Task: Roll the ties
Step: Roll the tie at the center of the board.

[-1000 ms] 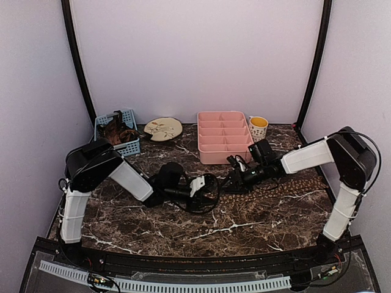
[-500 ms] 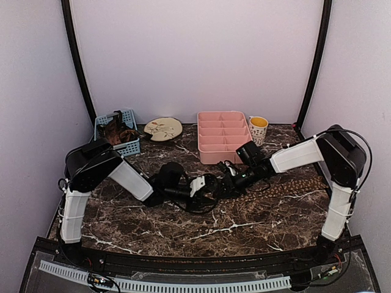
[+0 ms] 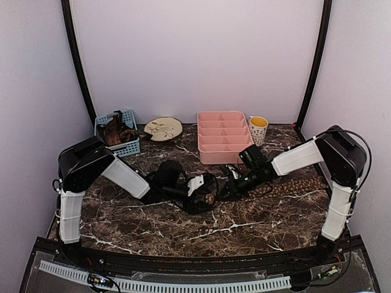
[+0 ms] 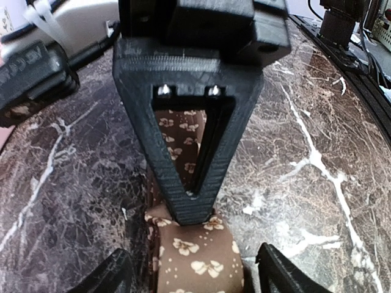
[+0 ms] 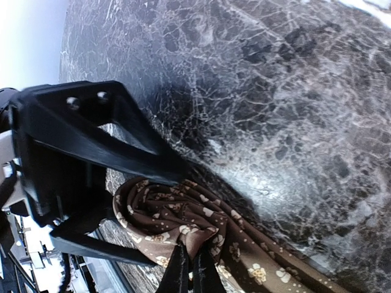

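The brown dotted tie (image 3: 293, 184) is lying across the right side of the tabletop (image 3: 183, 235), and its end is sitting in a small roll in the middle. The right gripper (image 3: 228, 189) is squeezing its jaws tight on the cloth beside the roll. The left gripper (image 3: 206, 191) is holding its jaws wide apart, one on each side of the roll.

Both arms stretch low toward the middle, tips nearly meeting. Left pincer (image 4: 195, 276) spread wide; right pincer (image 5: 190, 273) clamped onto the necktie (image 5: 204, 227).
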